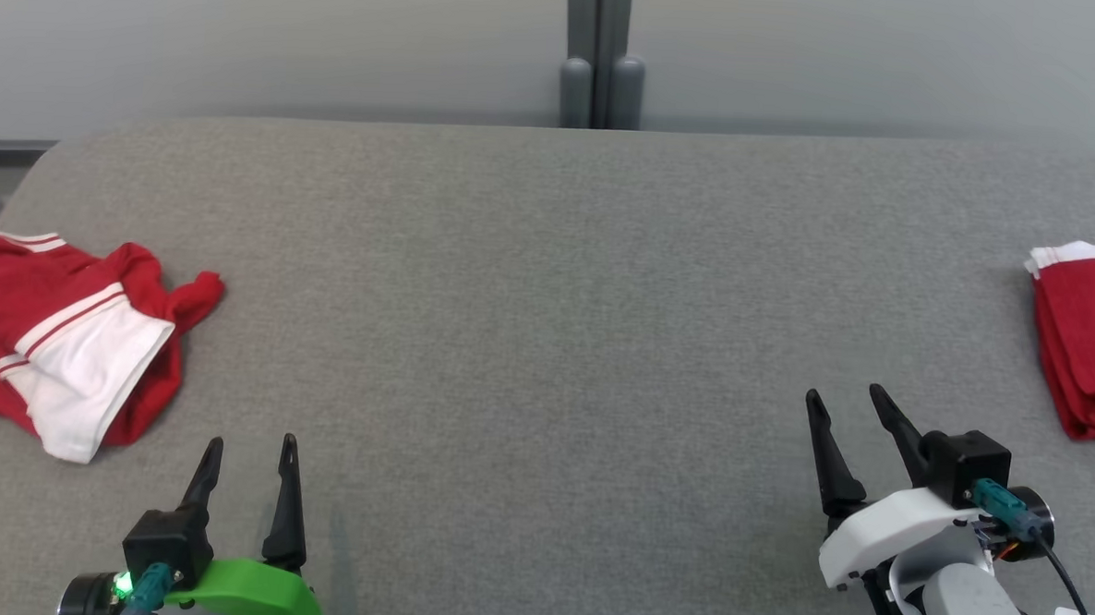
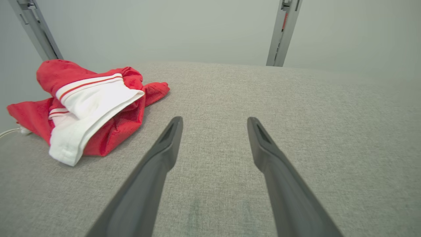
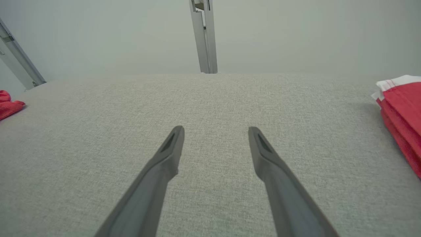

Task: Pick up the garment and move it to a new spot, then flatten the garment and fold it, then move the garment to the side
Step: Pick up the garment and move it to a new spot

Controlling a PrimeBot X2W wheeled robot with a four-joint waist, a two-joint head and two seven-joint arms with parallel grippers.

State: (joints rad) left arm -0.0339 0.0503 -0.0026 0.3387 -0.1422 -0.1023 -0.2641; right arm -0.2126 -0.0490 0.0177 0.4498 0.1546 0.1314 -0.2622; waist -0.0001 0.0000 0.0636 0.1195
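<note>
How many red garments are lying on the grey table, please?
2. A crumpled red and white garment lies at the left end of the table. A folded red garment lies at the right end, cut off by the picture's edge; more may be hidden there.

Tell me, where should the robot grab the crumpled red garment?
Probably the red corner poking out of the crumpled garment toward the middle of the table. The open left gripper could come from that side: the corner lies free, with bare table around it.
</note>
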